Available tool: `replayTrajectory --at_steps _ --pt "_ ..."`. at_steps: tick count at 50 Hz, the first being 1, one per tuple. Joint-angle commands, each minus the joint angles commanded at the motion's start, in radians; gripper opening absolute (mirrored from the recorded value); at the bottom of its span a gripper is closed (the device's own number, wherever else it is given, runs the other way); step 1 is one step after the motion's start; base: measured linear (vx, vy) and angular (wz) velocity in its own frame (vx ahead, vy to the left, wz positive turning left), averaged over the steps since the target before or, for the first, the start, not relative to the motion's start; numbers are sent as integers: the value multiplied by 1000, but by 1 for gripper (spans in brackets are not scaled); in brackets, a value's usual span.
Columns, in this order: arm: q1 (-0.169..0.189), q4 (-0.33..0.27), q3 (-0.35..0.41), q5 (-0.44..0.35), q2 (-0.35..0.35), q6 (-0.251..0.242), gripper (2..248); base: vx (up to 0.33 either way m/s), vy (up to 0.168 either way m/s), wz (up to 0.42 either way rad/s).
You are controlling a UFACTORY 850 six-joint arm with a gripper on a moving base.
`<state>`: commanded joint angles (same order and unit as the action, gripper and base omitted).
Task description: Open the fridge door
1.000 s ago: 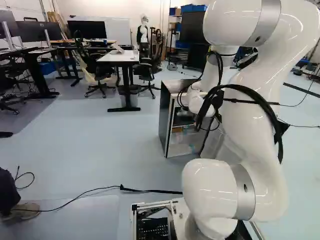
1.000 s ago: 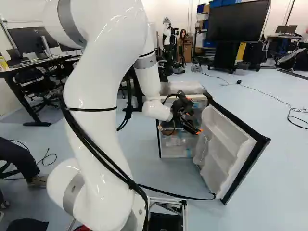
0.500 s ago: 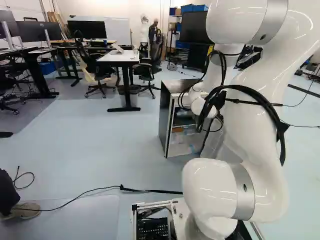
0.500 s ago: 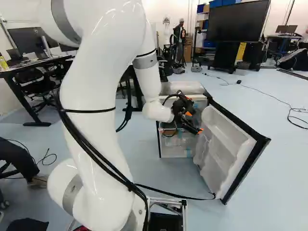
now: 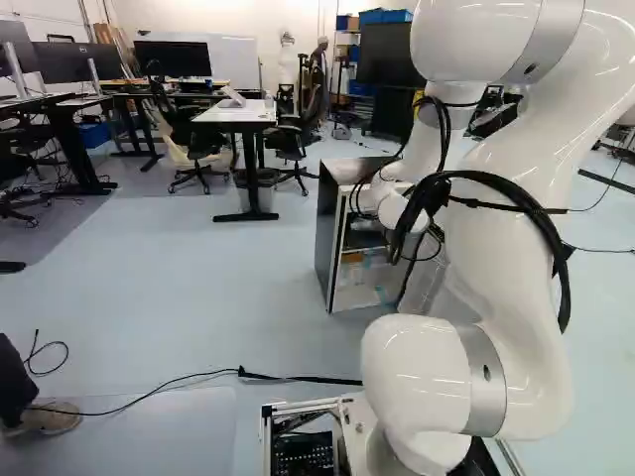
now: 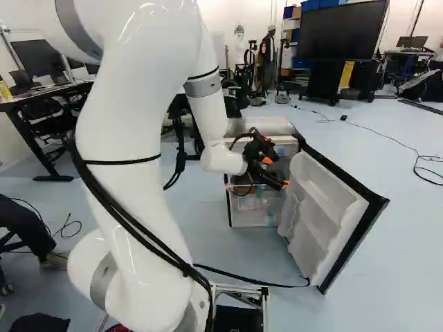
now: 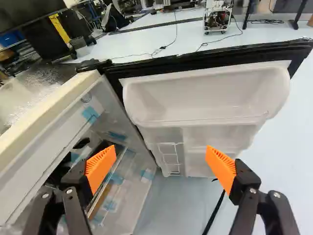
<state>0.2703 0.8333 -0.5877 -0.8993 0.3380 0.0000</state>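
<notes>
White-lined fridge door with black edge [image 7: 205,98]: ahead of the jaws, swung wide from the body, inner shelves showing.
Black jaws with orange pads: apart, gripping nothing.
Silver-topped fridge body with white frame [image 7: 49,113]: beside the jaws, inside exposed.
Door opening: seems done; I judge that only moving the arm clear is left.

No readable text, label, brand, number or sign in any view of mine: none from left base, none from right base, none from wrist.
</notes>
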Motion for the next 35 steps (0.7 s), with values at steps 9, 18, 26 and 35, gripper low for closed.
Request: replayTrajectory --at_steps 9,18,26,35 --pt "-14 -43 26 1 -32 0 247 0 0 0" --pt "-31 -94 57 3 -70 0 247 0 0 0" --pt "-48 -148 89 5 -109 0 247 0 0 0" --pt "-70 -216 130 7 -160 0 247 0 0 0"
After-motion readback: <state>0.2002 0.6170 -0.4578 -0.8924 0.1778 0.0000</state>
